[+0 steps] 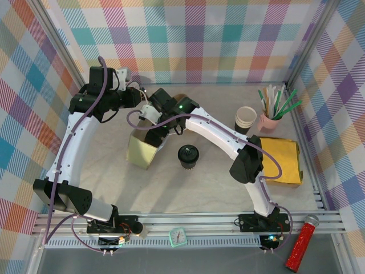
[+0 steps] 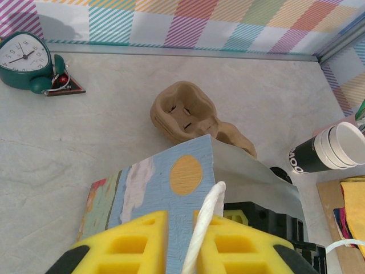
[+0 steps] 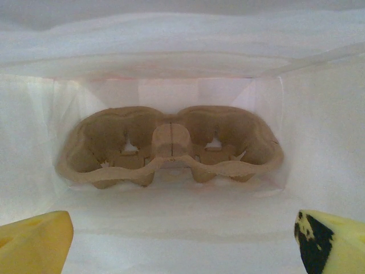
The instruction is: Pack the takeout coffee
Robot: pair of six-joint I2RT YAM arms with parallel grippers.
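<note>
The takeout coffee (image 1: 188, 155), a small cup with a round black lid, stands upright on the table just right of the paper bag (image 1: 142, 151). My left gripper (image 1: 149, 112) is shut on the bag's white rope handle, above its blue printed wall (image 2: 171, 188). My right gripper (image 1: 155, 136) reaches into the bag's mouth. It is open (image 3: 182, 245), its yellow fingertips wide apart with nothing between them. A brown pulp cup carrier (image 3: 171, 145) lies at the bag's white bottom, clear of the fingers.
A second brown carrier (image 2: 185, 111) sits on the table beyond the bag. A stack of lidless cups (image 1: 246, 119) and a pink cup of sticks (image 1: 269, 121) stand at the back right, with a yellow packet (image 1: 279, 160) in front. A teal clock (image 2: 25, 60) is nearby.
</note>
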